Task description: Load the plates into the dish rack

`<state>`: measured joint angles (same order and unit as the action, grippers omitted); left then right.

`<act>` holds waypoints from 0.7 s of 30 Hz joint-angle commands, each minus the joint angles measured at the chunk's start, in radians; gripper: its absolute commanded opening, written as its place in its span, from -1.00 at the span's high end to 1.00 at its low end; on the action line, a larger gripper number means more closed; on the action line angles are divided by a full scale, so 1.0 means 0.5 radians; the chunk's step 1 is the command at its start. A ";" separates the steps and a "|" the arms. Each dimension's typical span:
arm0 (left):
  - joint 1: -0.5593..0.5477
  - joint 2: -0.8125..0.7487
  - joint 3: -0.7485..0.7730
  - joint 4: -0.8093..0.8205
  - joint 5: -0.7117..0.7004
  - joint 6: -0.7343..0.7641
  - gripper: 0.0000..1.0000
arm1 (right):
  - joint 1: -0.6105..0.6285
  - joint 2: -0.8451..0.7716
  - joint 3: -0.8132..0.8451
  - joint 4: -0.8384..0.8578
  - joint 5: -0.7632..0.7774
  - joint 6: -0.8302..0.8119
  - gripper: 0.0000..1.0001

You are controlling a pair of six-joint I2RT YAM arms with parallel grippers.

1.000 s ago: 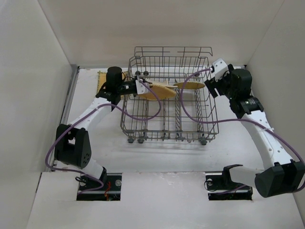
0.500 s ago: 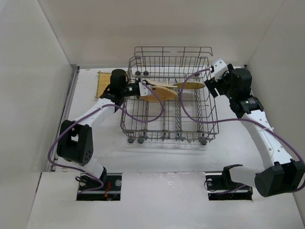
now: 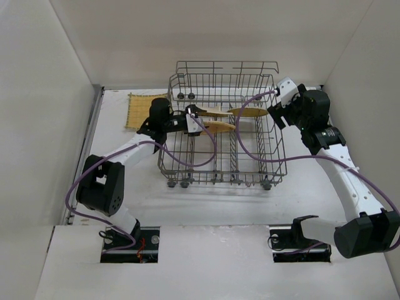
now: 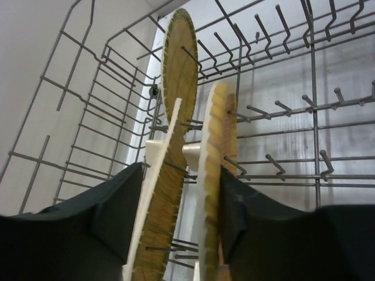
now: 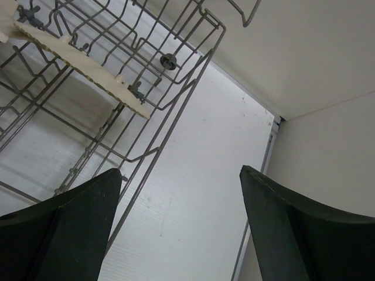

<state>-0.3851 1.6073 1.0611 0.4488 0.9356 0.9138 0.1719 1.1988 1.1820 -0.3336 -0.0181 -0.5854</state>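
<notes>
Three plates are in the dish rack, all standing on edge among the tines in the back half. There's a front plate in orange-tan, a middle plate just behind it, and a right-hand plate over toward the rack's right wall. A yellow mat lies flat on the table just outside the rack's back left corner.

The left gripper reaches in over the rack's left wall. Its jaws are parted partway, and the wrist view shows two plates edge-on between the fingers with a gap between them. Each finger sits right up against an outer face, but I honestly can't tell whether they're pressing.

The right gripper hangs outside the rack's back right corner, near the wire but not touching it. Its jaws are spread wide, with the rack's side wire and bare table showing between them.
</notes>
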 commanded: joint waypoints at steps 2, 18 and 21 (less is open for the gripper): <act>0.005 -0.189 -0.073 0.189 -0.012 -0.079 -0.13 | 0.014 -0.048 0.041 0.038 -0.001 -0.010 -0.77; -0.155 -1.021 0.187 -0.799 -0.919 -0.201 -0.67 | 0.124 -0.130 -0.091 0.231 -0.077 0.032 -0.78; -0.170 -1.055 0.347 -0.952 -1.354 -0.321 -0.84 | 0.158 -0.146 -0.115 0.290 -0.077 0.048 -0.78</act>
<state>-0.4686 1.1023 1.1503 0.0776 0.5156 0.8272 0.2337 1.1568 1.1278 -0.2790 -0.0402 -0.5831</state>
